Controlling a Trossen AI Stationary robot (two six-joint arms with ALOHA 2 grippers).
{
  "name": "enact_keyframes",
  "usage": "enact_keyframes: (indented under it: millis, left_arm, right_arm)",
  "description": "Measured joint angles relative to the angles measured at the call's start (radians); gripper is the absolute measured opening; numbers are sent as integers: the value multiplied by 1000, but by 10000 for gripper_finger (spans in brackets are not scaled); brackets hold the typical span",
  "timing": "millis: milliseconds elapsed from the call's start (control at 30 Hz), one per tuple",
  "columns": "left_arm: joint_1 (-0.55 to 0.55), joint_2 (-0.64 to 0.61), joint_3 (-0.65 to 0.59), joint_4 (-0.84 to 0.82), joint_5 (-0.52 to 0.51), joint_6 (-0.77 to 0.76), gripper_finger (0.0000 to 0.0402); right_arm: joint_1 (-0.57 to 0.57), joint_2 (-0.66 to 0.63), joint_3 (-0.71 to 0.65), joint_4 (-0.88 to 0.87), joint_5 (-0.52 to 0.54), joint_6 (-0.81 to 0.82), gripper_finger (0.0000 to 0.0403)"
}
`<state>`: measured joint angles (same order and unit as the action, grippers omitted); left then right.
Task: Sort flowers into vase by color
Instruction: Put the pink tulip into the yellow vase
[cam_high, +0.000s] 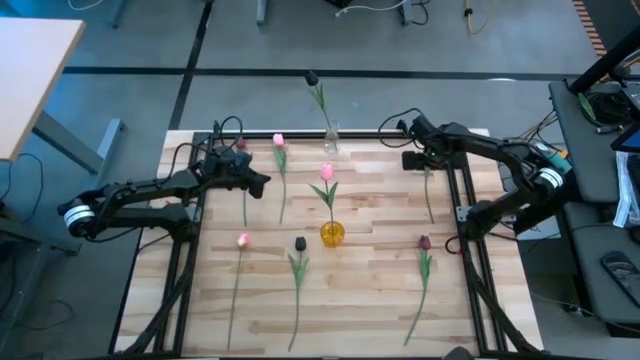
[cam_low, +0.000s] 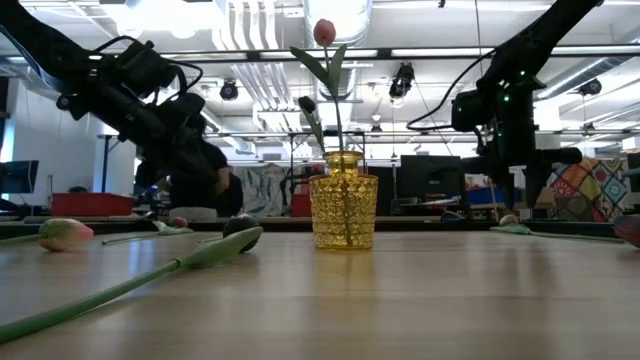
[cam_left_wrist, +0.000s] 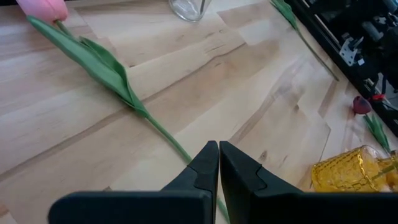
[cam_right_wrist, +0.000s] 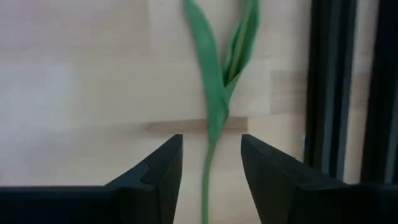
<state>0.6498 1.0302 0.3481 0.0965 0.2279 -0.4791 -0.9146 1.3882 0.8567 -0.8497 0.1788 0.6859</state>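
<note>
A yellow vase (cam_high: 332, 234) (cam_low: 343, 212) holds one pink tulip (cam_high: 327, 173). A clear vase (cam_high: 330, 141) at the far edge holds one dark tulip (cam_high: 312, 78). Several tulips lie flat on the table. My left gripper (cam_high: 263, 181) (cam_left_wrist: 219, 149) is shut above the stem of a lying pink tulip (cam_left_wrist: 43, 9) (cam_high: 279, 141). My right gripper (cam_high: 427, 168) (cam_right_wrist: 211, 149) is open. Its fingers stand on either side of the stem (cam_right_wrist: 208, 171) of another lying tulip, apart from it. That tulip's head is in view. My left gripper has its shut fingertips (cam_left_wrist: 208, 163) over the lying pink tulip's stem (cam_left_wrist: 168, 138), just below its leaves, slanting down from the table's left. They do not touch the stem.
Other tulips lie on the table: a dark one (cam_high: 241, 146) beside my left arm, a pink one (cam_high: 243, 240), a dark one (cam_high: 300, 243) and a maroon one (cam_high: 424, 242) nearer the front. Black frame rails (cam_high: 462, 200) run along both table sides.
</note>
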Motion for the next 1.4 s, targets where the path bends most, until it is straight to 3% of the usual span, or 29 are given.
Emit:
enact_keyframes:
  millis: [567,867,967,1200,1400]
  left_arm:
    - [0,0,-2,0,0,5,0]
    - [0,0,-2,0,0,19,0]
    - [0,0,-2,0,0,19,0]
    - [0,-1,-3,0,0,19,0]
    - [0,-1,-3,0,0,19,0]
  right_arm:
    - [20,199,2,44,172,186,103]
    - [26,207,-2,97,102,136,43]
    - [32,164,-2,112,16,101,17]
    - [58,33,-3,117,-165,56,13]
    - [131,-53,-3,131,-126,66,20]
